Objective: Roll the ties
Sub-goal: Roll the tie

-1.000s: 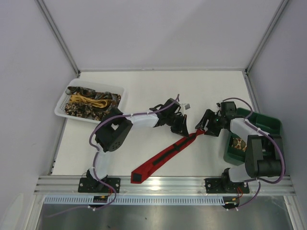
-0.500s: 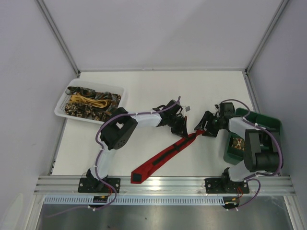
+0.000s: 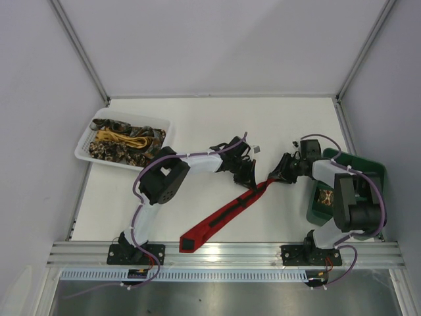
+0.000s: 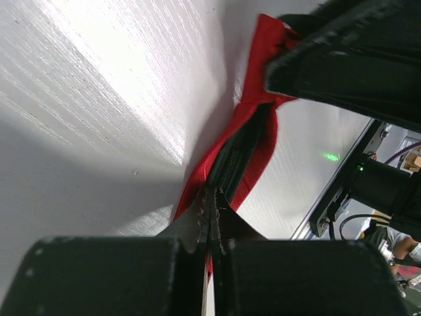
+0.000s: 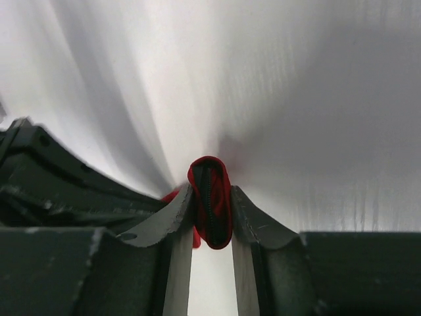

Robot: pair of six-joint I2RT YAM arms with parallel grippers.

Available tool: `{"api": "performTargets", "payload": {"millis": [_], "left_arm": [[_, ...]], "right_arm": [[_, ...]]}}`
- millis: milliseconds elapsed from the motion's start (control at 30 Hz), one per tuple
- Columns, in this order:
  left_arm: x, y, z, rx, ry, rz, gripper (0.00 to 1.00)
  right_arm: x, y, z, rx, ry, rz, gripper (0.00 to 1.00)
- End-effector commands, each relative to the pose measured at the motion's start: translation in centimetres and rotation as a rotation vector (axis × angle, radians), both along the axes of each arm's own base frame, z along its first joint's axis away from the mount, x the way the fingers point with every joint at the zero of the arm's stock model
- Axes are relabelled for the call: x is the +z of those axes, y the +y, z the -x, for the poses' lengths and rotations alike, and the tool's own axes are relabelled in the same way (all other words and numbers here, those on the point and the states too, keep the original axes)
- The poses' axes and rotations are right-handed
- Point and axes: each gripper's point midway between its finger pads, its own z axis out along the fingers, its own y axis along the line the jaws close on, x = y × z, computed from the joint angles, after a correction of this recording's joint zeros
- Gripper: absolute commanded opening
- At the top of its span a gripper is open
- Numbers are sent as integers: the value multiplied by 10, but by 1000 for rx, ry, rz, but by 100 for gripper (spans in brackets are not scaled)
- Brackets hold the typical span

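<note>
Stretching diagonally left of the green plastic compartment tray (image 3: 370, 166), seen from above, is the long red and black fabric necktie (image 3: 221, 216). Left wrist view: the left gripper (image 4: 211, 199) pinches its dark-backed strip. Right wrist view: the right gripper (image 5: 210, 195) clamps its folded tip.

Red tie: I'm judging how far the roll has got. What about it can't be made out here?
- Top view: the narrow end of the red tie is hidden under the left gripper and right gripper.
- Right wrist view: only a folded end shows between the fingers; the number of turns cannot be told.
- Left wrist view: close-up blur; the wide end is out of frame.
</note>
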Motion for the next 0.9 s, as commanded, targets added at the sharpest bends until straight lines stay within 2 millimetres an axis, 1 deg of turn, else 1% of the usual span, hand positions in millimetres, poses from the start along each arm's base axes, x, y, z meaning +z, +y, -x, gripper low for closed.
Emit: {"api": "performTargets", "payload": {"millis": [0,33,67,100,167,200,233,267,333,433,567,700,733,800,833,867], "left_arm": [[-10,7,-10,13,-9,-47,0],[-12,7,-10,17,-5,-53,0],[-11,9,-12,22,0,-56,1],[-12,9,-12,21,0,-57,0],[-12,10,-16,25,-1,-63,0],[-14,11,-15,22,2,-69,0],[-14,12,-16,26,6,-73,0],[-15,12,-16,25,8,-72,0],[-15,13,-17,27,8,-76,0],[-15,14,-17,20,6,-80,0],[-14,16,-18,18,1,-82,0],[-7,21,-21,25,-3,-89,1],[-1,22,-23,30,-10,-86,1],[4,28,-24,41,-7,-97,7],[8,30,-26,43,-15,-96,15],[15,32,-27,45,-27,-94,18]], "right_arm": [[36,4,-8,37,-165,-25,18],[42,9,-4,57,-189,-49,13],[47,10,-3,70,-213,-56,3],[56,12,-1,80,-246,-58,0],[58,23,8,137,-280,-60,0],[63,29,11,170,-310,-48,0],[58,37,18,214,-308,-11,0],[57,41,20,241,-319,17,0],[51,45,25,276,-317,70,0],[53,46,24,291,-331,116,0],[59,51,26,318,-363,133,0],[57,54,31,347,-353,167,0],[56,54,31,350,-348,179,0],[55,58,33,365,-344,180,0],[55,58,33,366,-341,189,1],[55,59,34,371,-345,192,1]]}}
